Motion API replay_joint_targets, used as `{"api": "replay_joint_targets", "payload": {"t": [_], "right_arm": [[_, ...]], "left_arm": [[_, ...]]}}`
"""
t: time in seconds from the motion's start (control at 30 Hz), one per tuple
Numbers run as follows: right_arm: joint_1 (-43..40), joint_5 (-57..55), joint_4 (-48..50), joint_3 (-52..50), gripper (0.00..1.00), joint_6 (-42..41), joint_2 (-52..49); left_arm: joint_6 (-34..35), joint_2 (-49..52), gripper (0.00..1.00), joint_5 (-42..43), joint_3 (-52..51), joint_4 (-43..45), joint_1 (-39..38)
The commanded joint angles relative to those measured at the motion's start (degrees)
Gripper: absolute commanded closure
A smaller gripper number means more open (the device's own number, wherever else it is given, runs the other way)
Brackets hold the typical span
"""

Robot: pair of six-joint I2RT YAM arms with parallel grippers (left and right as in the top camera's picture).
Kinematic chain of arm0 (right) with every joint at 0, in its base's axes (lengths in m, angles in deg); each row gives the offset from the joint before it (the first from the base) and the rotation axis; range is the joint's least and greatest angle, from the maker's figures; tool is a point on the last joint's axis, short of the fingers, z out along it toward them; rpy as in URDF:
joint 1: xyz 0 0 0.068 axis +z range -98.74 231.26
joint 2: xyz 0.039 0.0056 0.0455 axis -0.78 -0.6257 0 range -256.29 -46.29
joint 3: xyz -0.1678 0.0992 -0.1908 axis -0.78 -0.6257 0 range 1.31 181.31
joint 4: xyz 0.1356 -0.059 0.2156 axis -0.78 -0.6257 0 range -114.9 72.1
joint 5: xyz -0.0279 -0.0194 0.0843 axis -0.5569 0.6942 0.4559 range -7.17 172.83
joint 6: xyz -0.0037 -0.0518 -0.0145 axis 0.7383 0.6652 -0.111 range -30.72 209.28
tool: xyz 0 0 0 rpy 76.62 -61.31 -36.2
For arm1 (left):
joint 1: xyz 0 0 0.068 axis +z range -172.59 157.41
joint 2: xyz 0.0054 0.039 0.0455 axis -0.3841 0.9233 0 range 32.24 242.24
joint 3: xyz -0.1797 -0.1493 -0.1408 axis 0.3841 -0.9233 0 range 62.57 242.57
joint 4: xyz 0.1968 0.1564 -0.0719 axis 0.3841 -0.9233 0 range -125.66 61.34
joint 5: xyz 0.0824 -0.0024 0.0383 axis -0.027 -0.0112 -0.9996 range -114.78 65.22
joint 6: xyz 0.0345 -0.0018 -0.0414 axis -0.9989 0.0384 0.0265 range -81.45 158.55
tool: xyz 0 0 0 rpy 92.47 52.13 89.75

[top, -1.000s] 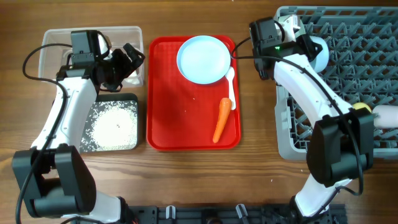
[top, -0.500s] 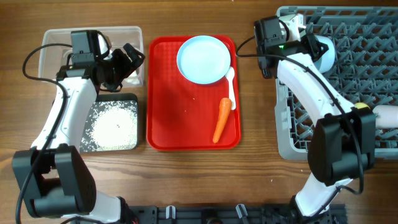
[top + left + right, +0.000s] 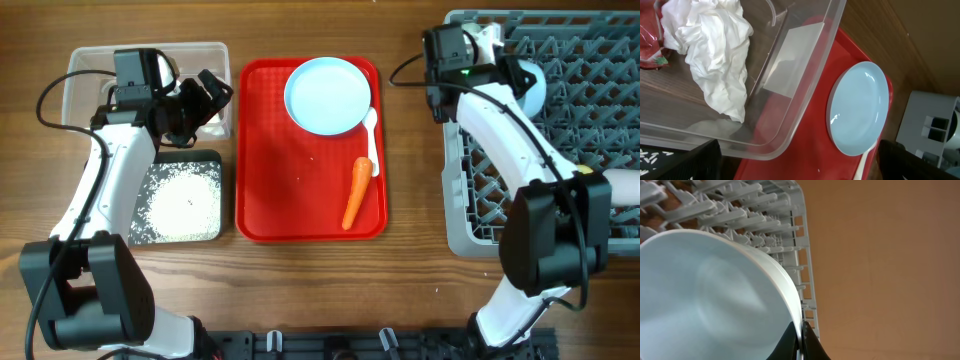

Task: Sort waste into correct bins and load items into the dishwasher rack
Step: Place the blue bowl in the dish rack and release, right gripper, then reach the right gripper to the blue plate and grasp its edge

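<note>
My right gripper (image 3: 801,336) is shut on the rim of a light blue bowl (image 3: 705,295) and holds it over the far left part of the grey dishwasher rack (image 3: 560,140). The bowl also shows from overhead (image 3: 529,86). My left gripper (image 3: 208,92) is open and empty over the right end of the clear tub (image 3: 80,60), which holds crumpled white paper (image 3: 715,55) and a red wrapper (image 3: 650,42). The light blue plate (image 3: 327,95), white spoon (image 3: 373,140) and orange carrot (image 3: 354,192) lie on the red tray (image 3: 290,190).
The black tray (image 3: 212,158) with white rice grains (image 3: 185,200) sits in front of the clear tub. A pale cup (image 3: 622,185) lies at the rack's right edge. Bare wood lies between the red tray and the rack.
My right gripper has moved to the right with the bowl, further over the rack. The left arm has not moved.
</note>
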Motion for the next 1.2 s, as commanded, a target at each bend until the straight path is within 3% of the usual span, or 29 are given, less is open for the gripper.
{"api": "replay_joint_targets", "payload": {"t": [0.0,0.27,0.4,0.53,0.63,0.67,0.7,0.77,1.17], "right_arm": [[-0.11,3.74,-0.42,-0.09,0.96,-1.49,-1.09],[0.42,5.77,-3.98,-0.17,0.96,-3.45,-1.09],[1.25,9.55,-4.44,-0.17,0.78,-3.43,-1.09],[3.43,11.08,-5.79,-0.15,0.73,-3.32,-1.09],[5.46,11.06,-6.45,-0.15,0.52,-2.82,-1.09],[5.95,11.08,-6.60,-0.15,0.38,-2.82,-1.09],[6.58,11.08,-6.64,-0.15,0.16,-2.82,-1.09],[7.82,11.08,-6.97,-0.15,0.00,-2.82,-1.09],[12.52,15.04,-6.03,1.68,0.00,-3.43,3.04]], "left_arm": [[-1.29,-0.15,0.00,-0.13,0.28,0.00,0.24],[-1.29,-0.15,0.00,-0.13,0.28,0.00,0.24],[-1.29,-0.15,0.00,-0.13,0.28,0.00,0.24],[-1.29,-0.15,0.00,-0.13,0.28,-0.02,0.24],[-1.29,-0.15,0.00,-0.13,0.28,-0.02,0.24],[-1.29,-0.15,0.00,-0.13,0.28,-0.02,0.24],[-1.29,-0.15,0.00,-0.13,0.28,0.00,0.24],[-1.29,-0.15,0.00,-0.13,0.28,-0.02,0.24],[-1.29,-0.15,0.00,-0.13,0.28,-0.02,0.24]]}}
